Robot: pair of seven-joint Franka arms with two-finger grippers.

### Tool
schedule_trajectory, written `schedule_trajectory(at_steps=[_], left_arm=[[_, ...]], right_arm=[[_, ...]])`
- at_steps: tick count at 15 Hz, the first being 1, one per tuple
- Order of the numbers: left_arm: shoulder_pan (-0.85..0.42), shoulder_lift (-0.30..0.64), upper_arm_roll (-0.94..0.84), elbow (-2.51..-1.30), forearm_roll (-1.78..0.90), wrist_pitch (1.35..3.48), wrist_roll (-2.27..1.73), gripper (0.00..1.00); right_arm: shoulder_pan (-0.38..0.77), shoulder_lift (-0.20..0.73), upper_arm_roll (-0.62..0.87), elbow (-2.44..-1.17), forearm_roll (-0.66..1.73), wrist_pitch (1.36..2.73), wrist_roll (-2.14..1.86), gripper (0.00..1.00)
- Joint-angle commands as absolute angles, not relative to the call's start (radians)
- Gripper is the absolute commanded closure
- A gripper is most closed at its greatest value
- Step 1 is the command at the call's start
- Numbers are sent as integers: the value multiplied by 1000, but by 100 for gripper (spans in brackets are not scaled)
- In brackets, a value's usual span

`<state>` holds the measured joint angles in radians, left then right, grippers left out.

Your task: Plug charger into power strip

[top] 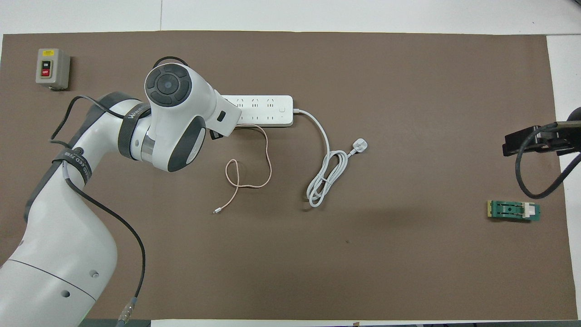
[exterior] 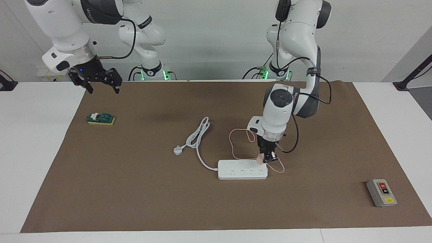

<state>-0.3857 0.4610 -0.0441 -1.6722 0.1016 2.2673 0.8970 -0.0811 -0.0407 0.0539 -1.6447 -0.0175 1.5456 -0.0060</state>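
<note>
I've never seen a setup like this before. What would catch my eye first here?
Probably the left gripper, shut on a small pink charger right at the end of the white power strip in the middle of the brown mat. The right gripper waits open in the air, over the mat's edge near a small green block.
</note>
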Motion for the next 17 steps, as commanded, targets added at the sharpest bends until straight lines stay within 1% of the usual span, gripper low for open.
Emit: schedule_trajectory(at_steps=[1,4,8,17], left_arm=[[-402,465,-32,-1712,115,2295,891,100],[-405,465,-29,-1724,130,2301,893,100],[-403,466,-34,-1717,242,2313,893,100],[-370,472,-61,-1735,239,2281,867,100]], right_arm=[[-94,-49,66,-1647,-26,1551,-18,0],[-92,-51,64,-1649,-26,1545,-21,0],[-94,-52,64,-1652,-26,1545,-21,0],[-95,-52,64,-1652,-26,1545,-21,0]])
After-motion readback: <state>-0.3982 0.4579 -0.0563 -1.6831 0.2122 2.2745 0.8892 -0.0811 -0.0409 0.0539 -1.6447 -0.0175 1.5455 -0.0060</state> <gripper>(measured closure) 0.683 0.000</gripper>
